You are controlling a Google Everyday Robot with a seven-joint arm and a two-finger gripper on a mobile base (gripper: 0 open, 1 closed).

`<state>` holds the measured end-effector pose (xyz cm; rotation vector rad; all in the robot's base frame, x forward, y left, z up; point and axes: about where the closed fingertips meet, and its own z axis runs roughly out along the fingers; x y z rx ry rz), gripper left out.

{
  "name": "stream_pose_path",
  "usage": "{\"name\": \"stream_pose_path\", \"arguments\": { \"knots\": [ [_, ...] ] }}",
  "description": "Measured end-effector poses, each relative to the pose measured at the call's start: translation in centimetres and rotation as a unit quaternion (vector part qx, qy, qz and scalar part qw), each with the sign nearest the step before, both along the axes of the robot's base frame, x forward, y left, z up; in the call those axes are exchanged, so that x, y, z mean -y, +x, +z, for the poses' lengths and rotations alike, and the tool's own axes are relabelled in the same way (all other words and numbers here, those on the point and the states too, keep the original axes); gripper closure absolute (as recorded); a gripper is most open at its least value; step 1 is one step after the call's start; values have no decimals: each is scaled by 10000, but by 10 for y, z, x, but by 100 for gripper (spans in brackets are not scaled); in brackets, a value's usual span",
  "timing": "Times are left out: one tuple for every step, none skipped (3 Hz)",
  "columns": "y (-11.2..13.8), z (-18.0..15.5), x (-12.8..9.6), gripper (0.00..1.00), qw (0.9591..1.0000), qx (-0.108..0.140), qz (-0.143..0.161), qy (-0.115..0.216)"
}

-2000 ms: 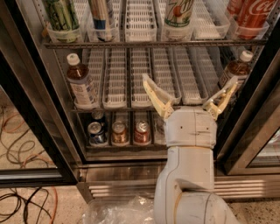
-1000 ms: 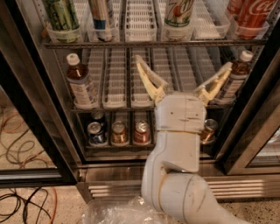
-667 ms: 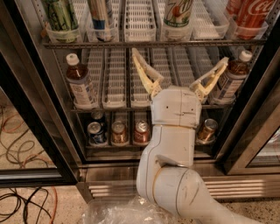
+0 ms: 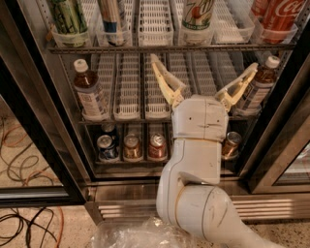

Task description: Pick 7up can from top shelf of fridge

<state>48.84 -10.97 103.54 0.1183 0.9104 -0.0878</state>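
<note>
The 7up can (image 4: 197, 14) stands on the top shelf (image 4: 169, 47) of the open fridge (image 4: 29, 121), in a white lane tray, its top cut off by the frame edge. My gripper (image 4: 204, 68) is open and empty, its two cream fingers spread wide in front of the middle rack, below the top shelf and just under the 7up can. The white arm (image 4: 196, 164) rises from the bottom of the view.
The top shelf also holds a dark green can (image 4: 67, 17), a blue-striped can (image 4: 112, 17) and a red Coca-Cola can (image 4: 282, 17). Brown bottles (image 4: 89, 94) (image 4: 256, 87) stand on the middle rack. Small cans (image 4: 131, 145) line the lower rack. Cables (image 4: 24, 213) and plastic wrap (image 4: 135, 235) lie on the floor.
The gripper has risen from the lower middle rack toward the top shelf and shifted slightly left, staying open.
</note>
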Motion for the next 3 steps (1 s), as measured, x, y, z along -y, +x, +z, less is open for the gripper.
{"name": "stream_pose_path", "arguments": {
  "knots": [
    [10,2,5,0,9999,-2,-44,-94],
    [41,10,3,0,9999,127,-58,-92],
    [46,11,5,0,9998,158,-68,-68]
  ]
}}
